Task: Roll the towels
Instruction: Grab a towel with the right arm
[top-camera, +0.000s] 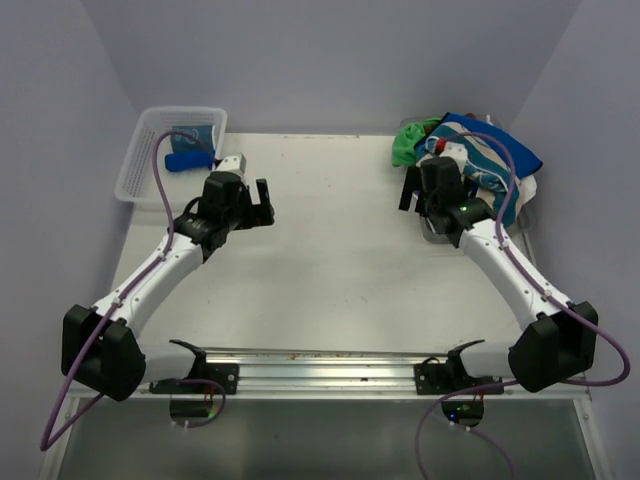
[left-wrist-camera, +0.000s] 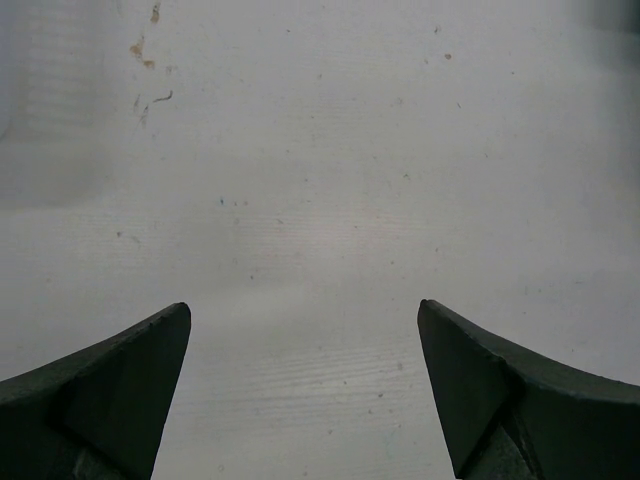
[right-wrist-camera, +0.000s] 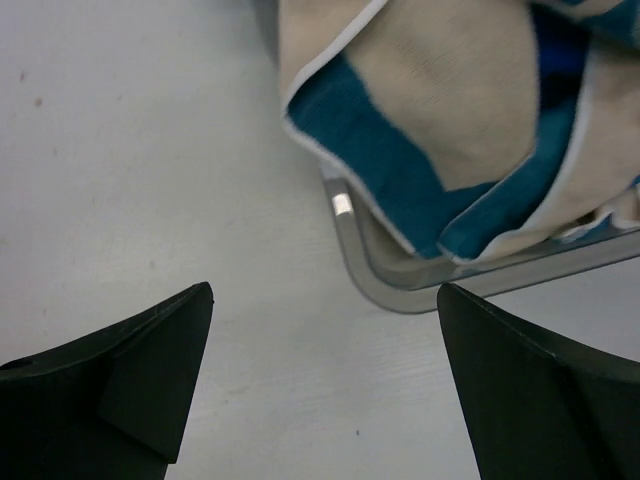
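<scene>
Two tools, left tool (left-wrist-camera: 303, 303) and right tool (right-wrist-camera: 325, 286), wide open, empty. Several towels (top-camera: 480, 150) heaped over the tray (right-wrist-camera: 375, 270) at the far right corner of the table (top-camera: 330, 260). Lower right tool onto the hanging edge of the teal-and-beige towel (right-wrist-camera: 430, 110); pinch one layer only; drag clear, flatten before rolling.

My top view looks down from above and behind the arms, taking in the whole table (top-camera: 330, 270); my left wrist view rides the left gripper (top-camera: 262, 203), facing bare table from close by; my right wrist view sits as near, sharing with the top view the towels (right-wrist-camera: 400, 150) at upper right of both frames.
</scene>
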